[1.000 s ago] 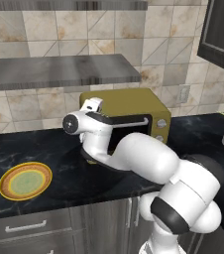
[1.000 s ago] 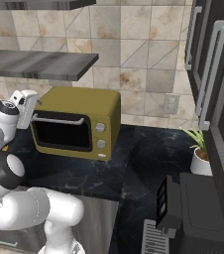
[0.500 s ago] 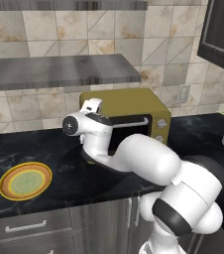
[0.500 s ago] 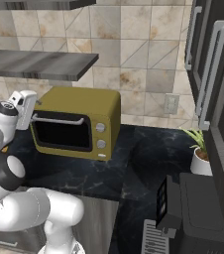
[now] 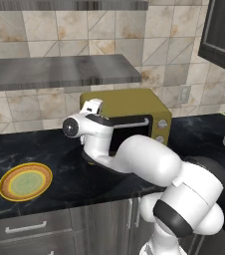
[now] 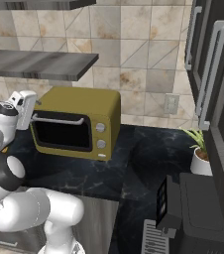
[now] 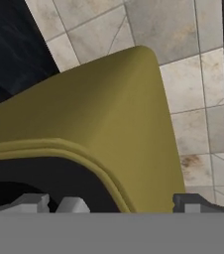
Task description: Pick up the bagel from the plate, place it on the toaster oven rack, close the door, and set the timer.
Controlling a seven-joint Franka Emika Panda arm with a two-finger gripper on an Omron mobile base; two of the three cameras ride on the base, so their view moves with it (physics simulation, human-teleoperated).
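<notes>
The plate (image 5: 25, 182), yellow-orange rimmed with a green centre, lies on the dark counter at the left; no bagel shows on it. The olive-yellow toaster oven (image 5: 134, 107) (image 6: 79, 106) stands behind the arm. Its dark glass door (image 6: 62, 135) is closed, with the silver bar handle (image 6: 59, 120) across the top, so the rack is hidden. Two round knobs (image 6: 100, 128) sit on its right panel. My gripper (image 5: 91, 106) (image 6: 26, 106) (image 7: 111, 203) is open and empty at the oven's upper left front corner. In the hand view its fingertips (image 7: 32, 202) straddle that corner.
A grey shelf (image 5: 59, 69) hangs over the counter just above the oven. A potted plant (image 6: 199, 154) stands at the far right. A black appliance (image 6: 183, 213) sits at the front right. Dark cabinets (image 6: 218, 74) line the right wall.
The hand has edged slightly back and down, away from the oven's upper left corner. The jaws stay open and the door stays closed.
</notes>
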